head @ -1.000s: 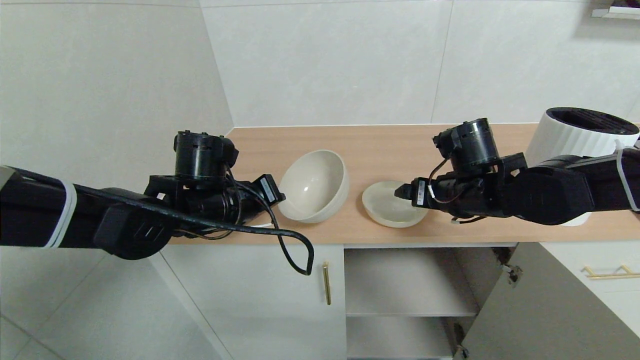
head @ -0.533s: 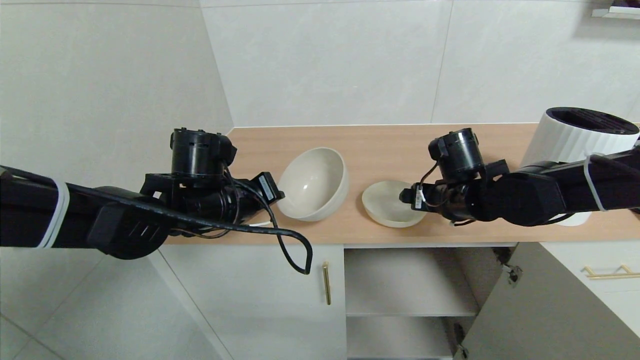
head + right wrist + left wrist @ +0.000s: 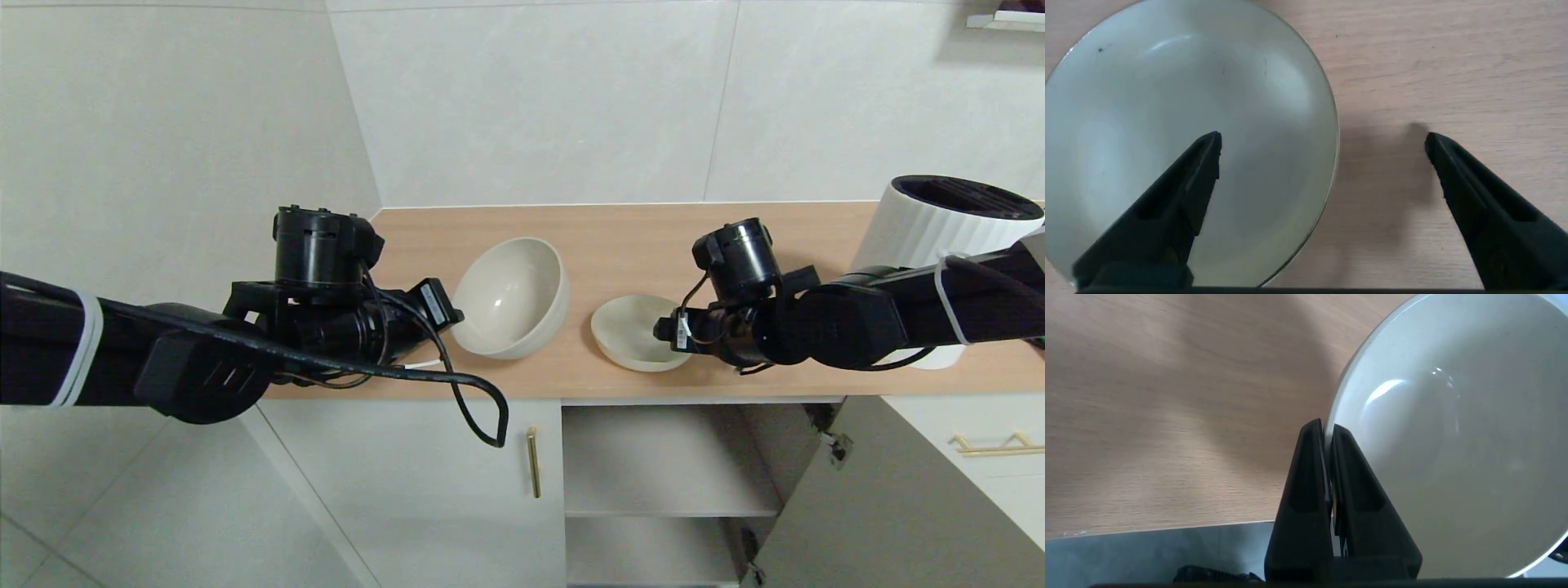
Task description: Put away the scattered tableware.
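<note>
Left gripper: jaws clenched on the rim of the tilted big bowl; so thin a pinch may slip. Right gripper: jaws released, astride the edge of the small dish on the tabletop; closing might skid it.

My workplace, seemingly a kitchen: tiled wall behind the wooden countertop, white cupboards beneath it.
</note>
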